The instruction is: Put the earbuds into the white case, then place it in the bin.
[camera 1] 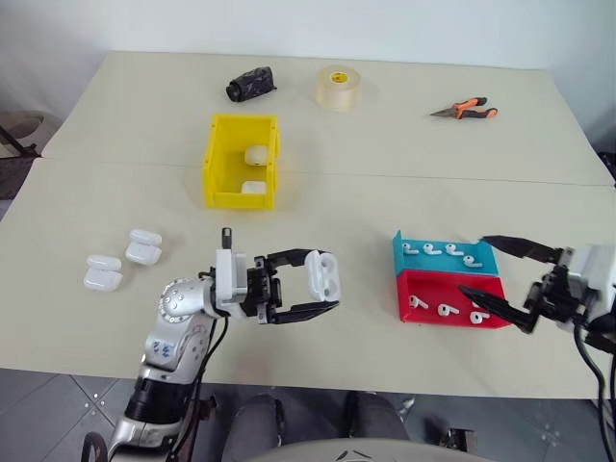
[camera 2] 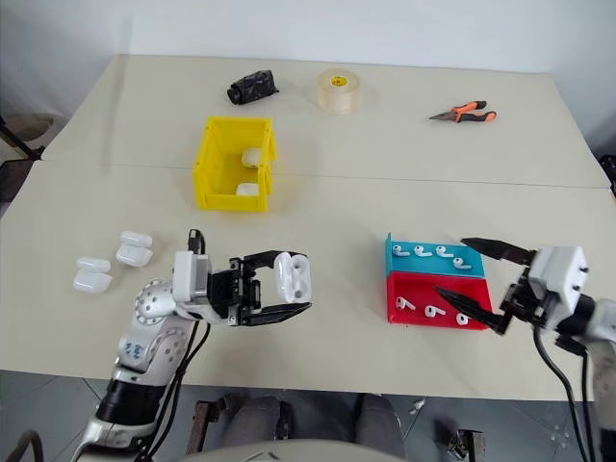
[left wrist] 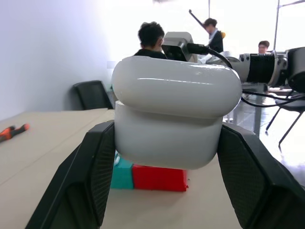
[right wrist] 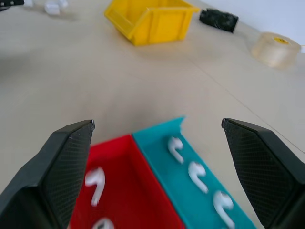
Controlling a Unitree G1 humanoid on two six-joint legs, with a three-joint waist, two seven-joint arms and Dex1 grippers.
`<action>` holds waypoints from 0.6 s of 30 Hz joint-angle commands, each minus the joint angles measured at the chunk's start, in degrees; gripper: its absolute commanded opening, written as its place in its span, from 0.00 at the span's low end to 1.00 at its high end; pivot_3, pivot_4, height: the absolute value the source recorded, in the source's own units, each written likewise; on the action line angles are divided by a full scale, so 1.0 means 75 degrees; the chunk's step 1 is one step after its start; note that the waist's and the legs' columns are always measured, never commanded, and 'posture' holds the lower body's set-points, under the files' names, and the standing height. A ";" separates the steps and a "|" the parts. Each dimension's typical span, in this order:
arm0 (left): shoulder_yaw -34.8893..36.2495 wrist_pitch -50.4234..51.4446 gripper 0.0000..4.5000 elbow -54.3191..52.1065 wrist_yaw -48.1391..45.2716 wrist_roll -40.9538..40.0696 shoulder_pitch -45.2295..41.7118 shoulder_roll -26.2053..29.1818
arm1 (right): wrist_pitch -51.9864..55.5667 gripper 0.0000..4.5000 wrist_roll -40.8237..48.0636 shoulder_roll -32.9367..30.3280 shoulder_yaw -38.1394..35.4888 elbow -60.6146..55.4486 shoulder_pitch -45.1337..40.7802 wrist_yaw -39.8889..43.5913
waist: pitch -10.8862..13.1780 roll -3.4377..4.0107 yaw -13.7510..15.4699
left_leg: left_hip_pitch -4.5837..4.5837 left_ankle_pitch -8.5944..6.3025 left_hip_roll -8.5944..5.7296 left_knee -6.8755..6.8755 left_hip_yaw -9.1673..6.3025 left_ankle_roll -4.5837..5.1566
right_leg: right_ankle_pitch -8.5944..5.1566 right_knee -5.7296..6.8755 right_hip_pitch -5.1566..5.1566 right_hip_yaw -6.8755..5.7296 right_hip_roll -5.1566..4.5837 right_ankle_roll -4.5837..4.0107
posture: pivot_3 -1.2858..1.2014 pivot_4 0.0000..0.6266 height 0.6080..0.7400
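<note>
Here we see a wide beige table carrying everything. The bright yellow open-top plastic bin stands toward the far side, left of centre, with two white cases already lying inside it. On the right, near the front edge, a shallow teal tray and a shallow red tray sit touching each other, each holding a row of tiny glossy white earbuds. Two more white cases lie near the left edge.

Our left gripper hangs above the table front, pointing toward the trays, its fingers closed on the narrow ends of a small glossy white pebble-shaped case; in the head views the hinged lid looks swung open. Our right gripper hovers just beside the trays, its fingers spread wide and holding nothing.

We judge the case light and rigid but slick, so the grip across its narrow ends below the lid seam suits it. The earbuds are lighter still and slippery; we would pinch one by its short stem, gently, since it could easily shoot out from between the fingers.
</note>
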 commanded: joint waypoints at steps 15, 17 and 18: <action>-0.0701 0.1201 0.63 0.0420 0.0358 0.0299 -0.0842 -0.0114 | 0.2130 1.00 -0.1047 -0.2328 -0.0899 -0.0751 0.1723 0.0045 | -0.0002 0.0003 -0.0029 | 0.0011 0.0000 0.0002 -0.0005 -0.0006 0.0000 | 0.0000 -0.0007 0.0011 0.0001 0.0002 0.0000 | 0.52 0.24 1.00; -0.0727 0.1408 0.63 0.0337 0.0606 0.0355 -0.0834 -0.0170 | 0.2868 1.00 -0.0929 -0.2930 -0.0604 -0.1164 0.1636 0.0273 | -0.0003 0.0005 -0.0028 | 0.0009 0.0000 0.0003 0.0000 -0.0012 0.0000 | 0.0000 -0.0005 0.0012 0.0000 0.0002 0.0000 | 0.52 0.24 1.00; -0.0745 0.1519 0.63 0.0280 0.0694 0.0332 -0.0833 -0.0198 | 0.3263 1.00 -0.0947 -0.3199 -0.0421 -0.1354 0.1564 0.0255 | -0.0002 0.0004 -0.0027 | 0.0008 0.0000 0.0002 -0.0001 -0.0015 0.0000 | 0.0000 -0.0006 0.0013 0.0000 0.0002 0.0000 | 0.52 0.24 1.00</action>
